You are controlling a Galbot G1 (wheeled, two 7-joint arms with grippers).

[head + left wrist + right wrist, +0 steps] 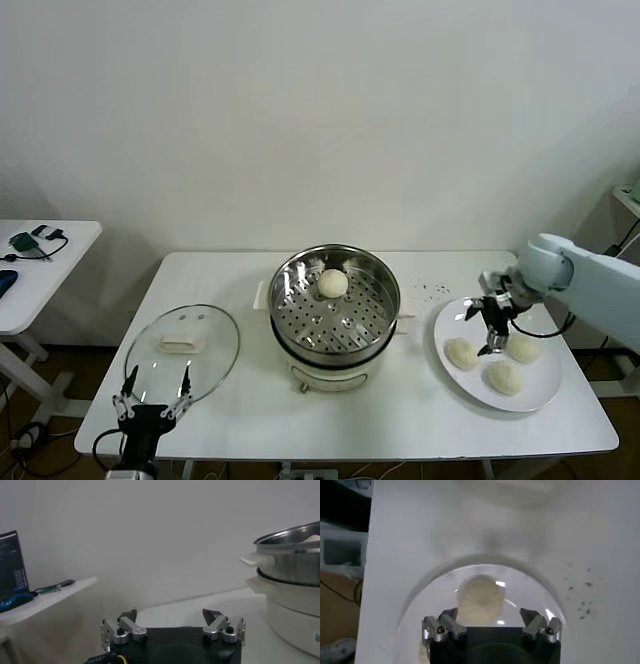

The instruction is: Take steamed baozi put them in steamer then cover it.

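The white table (400, 420) carries everything, ordered here from largest down. The stainless steamer (380, 300) sits mid-table with one baozi in the steamer (333, 283) already resting on the perforated tray, toward the back. To its left lies the glass lid (215, 345), flat and uncovered. On the right, the white plate (545, 395) holds three baozi on the plate (502, 377).

The right gripper (492, 325) hangs over the plate with its jaws spread wide and nothing between them; its wrist camera shows one bun (479, 598) lying ahead between the fingers. The left gripper (152, 396) is parked at the table's near-left edge beside the lid, likewise wide and empty.

The step in hand looks like picking the next bun. To do it well, centre the fingers either side of a single bun, descend without nudging its neighbours, and close gently, since soft dough will likely dent or slip under a hard squeeze.
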